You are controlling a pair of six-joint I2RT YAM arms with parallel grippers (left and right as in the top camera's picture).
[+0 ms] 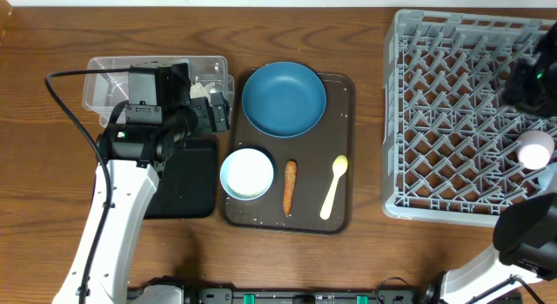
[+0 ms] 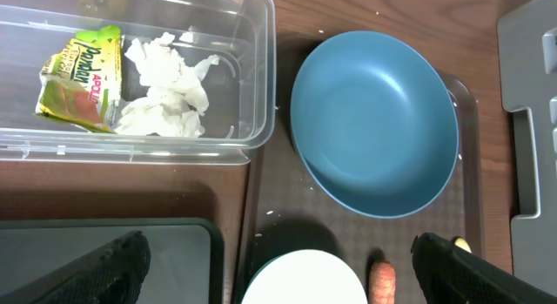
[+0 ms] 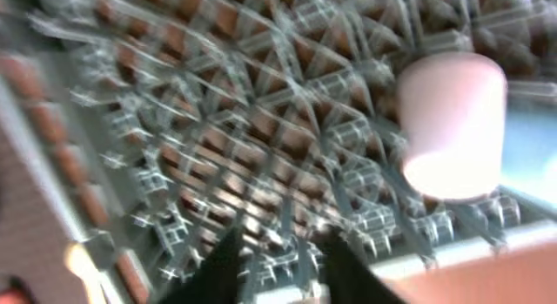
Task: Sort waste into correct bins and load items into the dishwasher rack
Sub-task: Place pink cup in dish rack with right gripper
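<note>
A dark brown serving tray [image 1: 339,130] sits mid-table. Left of it, the clear tub [image 2: 261,69] holds the wrapper [image 2: 78,77] and tissue [image 2: 165,95]. The left gripper [image 2: 278,256] hovers over the tray's left edge, jaws wide apart and empty. On the tray lie the blue bowl [image 1: 284,98], white bowl [image 1: 246,173], carrot stick [image 1: 290,186] and spoon [image 1: 334,187]. Right of the tray, the pink cup [image 1: 534,150] rests in the dishwasher rack [image 1: 452,104] beside the right gripper [image 3: 283,256]; its jaws are partly open and closing. Waste sorting looks unfinished: next, probably, the right gripper keeps working at the pink cup.
</note>
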